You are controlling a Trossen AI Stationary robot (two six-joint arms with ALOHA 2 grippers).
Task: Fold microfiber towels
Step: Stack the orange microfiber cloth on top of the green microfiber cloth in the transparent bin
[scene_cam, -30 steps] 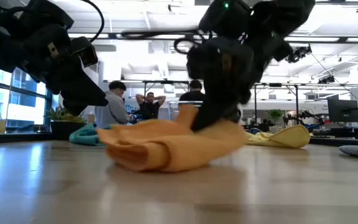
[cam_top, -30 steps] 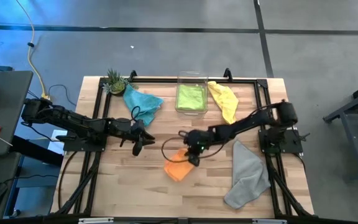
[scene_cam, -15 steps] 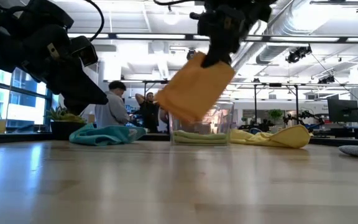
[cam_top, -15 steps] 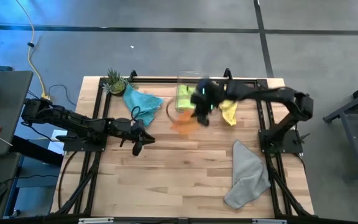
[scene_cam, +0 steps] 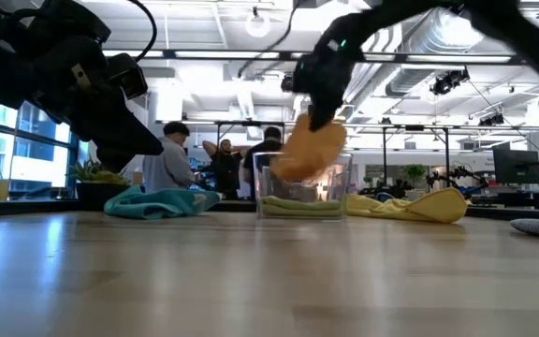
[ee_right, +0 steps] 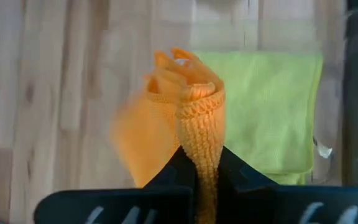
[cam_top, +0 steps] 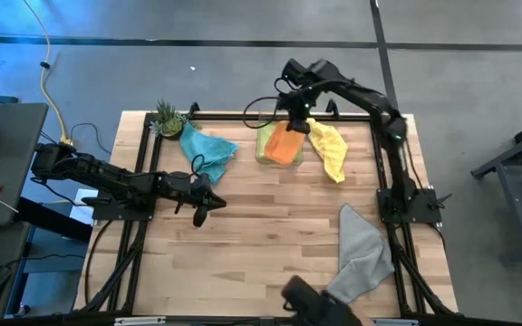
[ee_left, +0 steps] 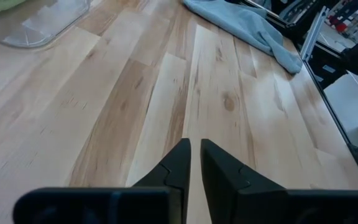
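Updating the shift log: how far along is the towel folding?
Done: lime green towel lies folded in the clear bin. In hand: right gripper dangles the orange towel over it. Left: teal, yellow and grey towels lie crumpled; left gripper waits empty.

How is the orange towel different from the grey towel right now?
The orange towel hangs in the air, pinched in the right gripper over the clear bin; the grey towel lies on the table, touched by nothing. The orange towel is folded into a small rectangle; the grey towel is spread out long and loose. Both are soft cloths.
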